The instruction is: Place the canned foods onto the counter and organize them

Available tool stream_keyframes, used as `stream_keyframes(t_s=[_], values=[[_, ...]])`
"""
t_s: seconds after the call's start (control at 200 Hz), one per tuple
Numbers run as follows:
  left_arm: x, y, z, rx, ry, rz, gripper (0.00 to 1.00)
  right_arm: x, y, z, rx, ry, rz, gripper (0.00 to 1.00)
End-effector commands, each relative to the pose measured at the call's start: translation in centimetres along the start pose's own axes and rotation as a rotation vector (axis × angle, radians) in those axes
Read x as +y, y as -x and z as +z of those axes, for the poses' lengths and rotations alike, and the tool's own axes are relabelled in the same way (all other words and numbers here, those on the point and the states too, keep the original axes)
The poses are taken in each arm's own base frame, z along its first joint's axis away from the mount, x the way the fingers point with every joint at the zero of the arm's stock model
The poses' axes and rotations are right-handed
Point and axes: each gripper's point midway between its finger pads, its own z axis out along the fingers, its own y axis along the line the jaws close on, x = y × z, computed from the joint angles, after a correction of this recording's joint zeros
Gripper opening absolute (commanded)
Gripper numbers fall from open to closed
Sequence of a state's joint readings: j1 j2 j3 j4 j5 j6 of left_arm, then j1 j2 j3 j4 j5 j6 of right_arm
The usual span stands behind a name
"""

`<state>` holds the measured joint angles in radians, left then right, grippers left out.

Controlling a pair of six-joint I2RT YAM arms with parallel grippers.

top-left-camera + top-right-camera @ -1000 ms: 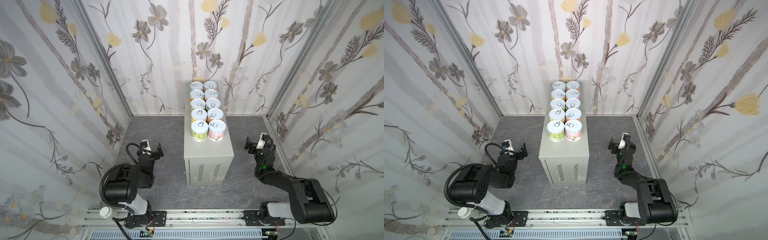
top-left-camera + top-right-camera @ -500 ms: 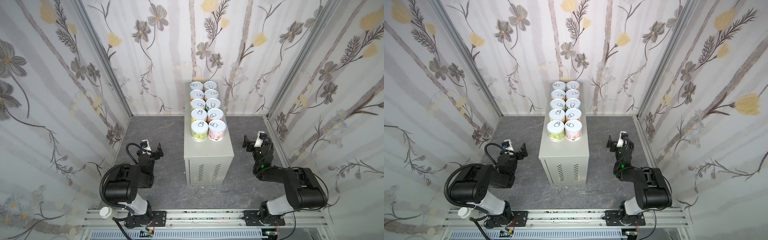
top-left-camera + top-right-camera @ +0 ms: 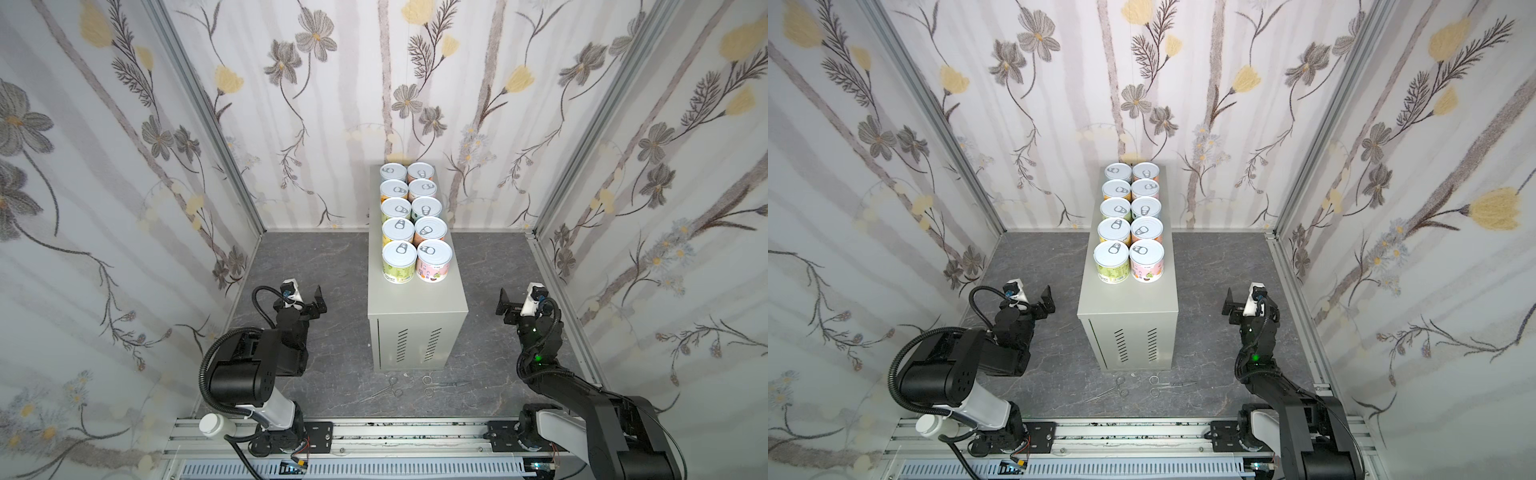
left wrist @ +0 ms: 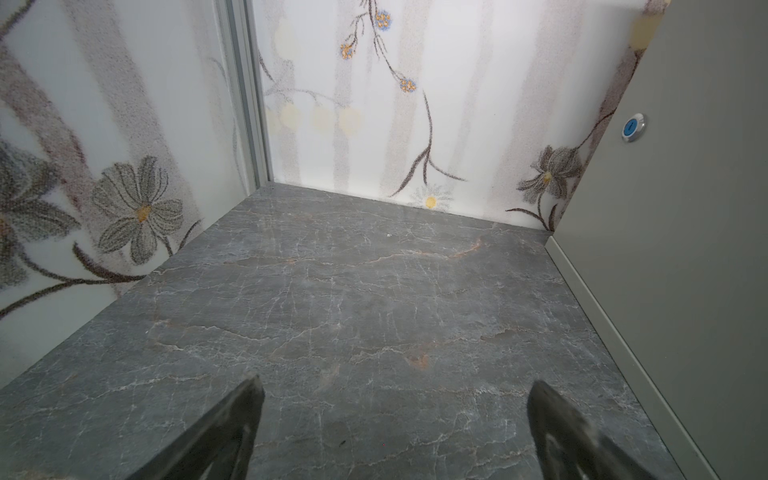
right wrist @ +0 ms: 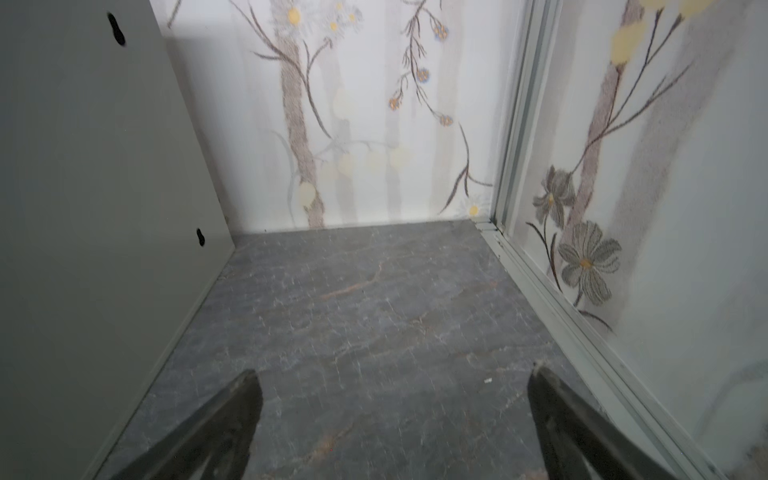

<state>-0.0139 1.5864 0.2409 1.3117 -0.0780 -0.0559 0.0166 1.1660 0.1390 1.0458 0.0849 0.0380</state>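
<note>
Right arm alone has changed pose since the earlier frames; all else is as before. Canned foods: ten, upright, in two close-set rows of five on the rear and middle of the bench top. Bench: grey cabinet, vent slots in front, standing mid-floor at the back wall. Left end effector: spread wide, empty, left of the bench. Right end effector: spread wide, empty, right of the bench. Scissor-like tools: on the floor before the bench.
</note>
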Motion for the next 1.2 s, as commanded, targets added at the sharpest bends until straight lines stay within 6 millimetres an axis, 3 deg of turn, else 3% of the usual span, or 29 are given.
stream_keyframes(t_s=[0.0,0.33,0.37,0.46,0.565,1.194], values=[[-0.1,0.6,0.1,-0.019,-0.001,-0.005,1.0,0.4,1.4,0.1,-0.087,0.025,0.009,1.0],[0.0,0.6,0.1,-0.021,0.0,-0.003,1.0,0.8,-1.7,1.5,-0.044,0.062,0.004,1.0],[0.0,0.5,0.1,-0.019,0.001,-0.002,1.0,0.8,-1.3,1.6,-0.068,0.061,0.008,1.0],[0.0,0.6,0.1,-0.022,0.001,-0.003,1.0,0.7,-2.2,2.4,0.003,0.053,0.003,1.0],[-0.1,0.6,0.1,-0.02,0.0,-0.002,1.0,0.7,-2.5,3.6,0.03,0.046,0.004,1.0],[0.0,0.6,0.1,-0.02,0.0,-0.002,1.0,0.6,-2.4,3.4,0.024,0.043,0.004,1.0]])
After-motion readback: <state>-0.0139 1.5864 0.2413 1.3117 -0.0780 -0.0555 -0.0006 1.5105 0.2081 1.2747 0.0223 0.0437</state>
